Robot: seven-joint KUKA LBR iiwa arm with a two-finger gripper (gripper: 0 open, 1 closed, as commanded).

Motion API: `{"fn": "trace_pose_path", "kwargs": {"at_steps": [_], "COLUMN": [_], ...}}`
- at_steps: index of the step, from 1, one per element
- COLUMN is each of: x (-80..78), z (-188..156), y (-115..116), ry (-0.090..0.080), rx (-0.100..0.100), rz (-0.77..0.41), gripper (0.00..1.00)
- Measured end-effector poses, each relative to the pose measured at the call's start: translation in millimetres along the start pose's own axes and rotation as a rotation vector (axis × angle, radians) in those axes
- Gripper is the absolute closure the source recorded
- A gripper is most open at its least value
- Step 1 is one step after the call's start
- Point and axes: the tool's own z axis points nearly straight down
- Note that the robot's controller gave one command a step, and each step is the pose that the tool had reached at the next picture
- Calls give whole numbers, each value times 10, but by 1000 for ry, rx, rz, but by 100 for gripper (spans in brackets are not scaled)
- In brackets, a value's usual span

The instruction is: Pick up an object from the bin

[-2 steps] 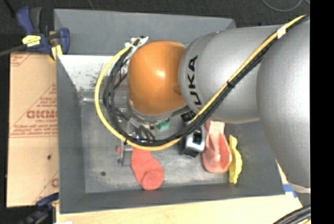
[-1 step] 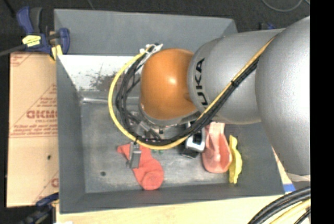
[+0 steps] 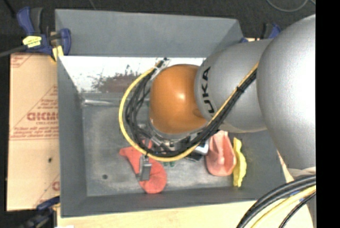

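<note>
The gripper (image 3: 144,167) hangs low over the near side of the bin (image 3: 71,131), right above a floppy red piece (image 3: 154,183), probably chosen because it lies flat and apart. Clenched or released? It cannot be told from here. Off to the right, a pink lump (image 3: 219,157) and a yellow strip (image 3: 239,164) lie touching.

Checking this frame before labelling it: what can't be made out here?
Camera view:
- Red thing: its middle is covered by the pincer and cables.
- Dark thing beside the pink thing: mostly under the arm, kind unclear.
- Bin floor, middle part: hidden by the orange wrist cover.
</note>
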Motion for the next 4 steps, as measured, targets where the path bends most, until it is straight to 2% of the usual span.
{"fn": "trace_pose_path", "kwargs": {"at_steps": [1,2,3,4], "x": [-209,-139,-139,-166], "z": [362,548,548,-589], "y": [-191,-528,-528,-787], "ry": [-5,0,1,-2], "rx": [-3,-1,-1,-1], "rz": [-282,-144,-142,-172], "gripper": [0,100,100,100]}}
